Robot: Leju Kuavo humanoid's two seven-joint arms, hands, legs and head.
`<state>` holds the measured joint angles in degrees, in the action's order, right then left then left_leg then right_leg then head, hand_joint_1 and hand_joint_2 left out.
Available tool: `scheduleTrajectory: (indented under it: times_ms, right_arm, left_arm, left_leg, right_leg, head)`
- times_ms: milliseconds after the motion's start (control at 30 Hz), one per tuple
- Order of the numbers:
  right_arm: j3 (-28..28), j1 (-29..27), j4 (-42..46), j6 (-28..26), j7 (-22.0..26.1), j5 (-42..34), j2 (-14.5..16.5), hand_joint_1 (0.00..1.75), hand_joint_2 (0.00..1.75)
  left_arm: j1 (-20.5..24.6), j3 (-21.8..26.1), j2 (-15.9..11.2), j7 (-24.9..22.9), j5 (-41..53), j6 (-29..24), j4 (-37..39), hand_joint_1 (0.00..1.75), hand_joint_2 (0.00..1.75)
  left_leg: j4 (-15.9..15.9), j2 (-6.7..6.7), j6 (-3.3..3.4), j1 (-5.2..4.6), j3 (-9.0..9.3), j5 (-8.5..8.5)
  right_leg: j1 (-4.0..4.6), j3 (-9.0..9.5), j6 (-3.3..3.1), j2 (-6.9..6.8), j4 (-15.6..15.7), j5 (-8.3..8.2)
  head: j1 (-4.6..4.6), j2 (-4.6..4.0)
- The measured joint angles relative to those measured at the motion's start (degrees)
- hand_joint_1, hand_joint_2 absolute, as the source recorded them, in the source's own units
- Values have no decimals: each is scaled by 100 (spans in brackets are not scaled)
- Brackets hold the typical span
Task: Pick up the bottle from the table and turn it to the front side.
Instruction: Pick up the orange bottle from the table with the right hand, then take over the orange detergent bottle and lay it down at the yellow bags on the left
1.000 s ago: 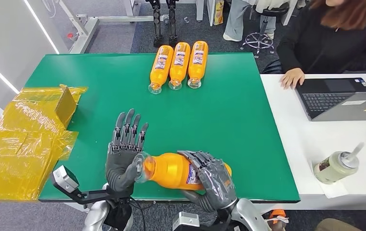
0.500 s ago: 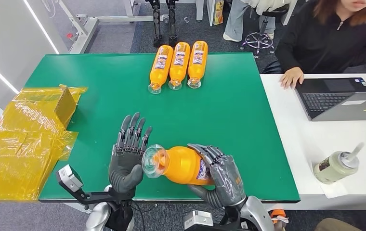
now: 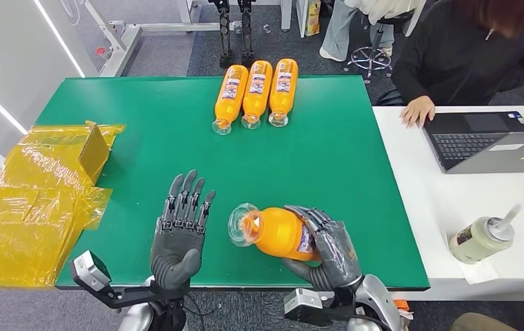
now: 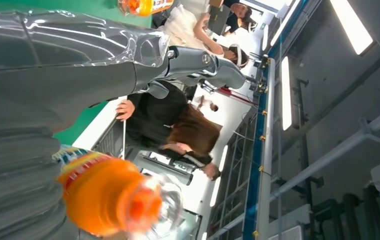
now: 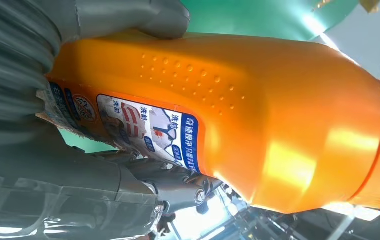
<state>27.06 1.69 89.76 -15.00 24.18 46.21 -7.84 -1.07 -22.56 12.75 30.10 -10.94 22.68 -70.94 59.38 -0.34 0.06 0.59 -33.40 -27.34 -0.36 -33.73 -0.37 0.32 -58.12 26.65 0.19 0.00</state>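
Bottle lifted and held, turn not finished

The right hand [image 3: 329, 249] wraps its fingers round the bottle [image 3: 280, 233], which seems clear of the table [image 3: 142, 138], clear cap end toward the left hand [image 3: 178, 234]; that hand is empty, fingers straight and near together, just beside. Turning the label forward and setting down remain, I judge.

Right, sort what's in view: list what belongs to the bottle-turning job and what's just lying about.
Part of the job:
- orange bottle, lifted in the right hand
- left hand, open beside it, holding nothing
- green table

Just lying about:
- three orange bottles in a row at the far edge
- yellow plastic wrapping
- laptop and the person at it
- drink cup
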Motion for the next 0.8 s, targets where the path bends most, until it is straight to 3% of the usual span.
scheduleTrajectory:
  times_ms: [333, 800]
  right_arm:
    - [56, 208, -577, -56, 158, -178, 19, 175, 175]
    - [504, 595, -1052, -292, 286, -424, 283, 175, 175]
  left_arm:
    - [-4, -145, -63, 50, -23, 10, -17, 0, 175]
    - [-3, -325, -64, 156, 181, -170, -45, 0, 175]
  left_leg:
    - [-1, -1, 0, 1, -2, 0]
    - [0, -1, -1, 1, -1, 1]
  right_leg:
    - [0, 0, 0, -1, -1, 0]
    - [0, 0, -1, -1, -1, 0]
  head:
    - [-1, 0]
    - [1, 0]
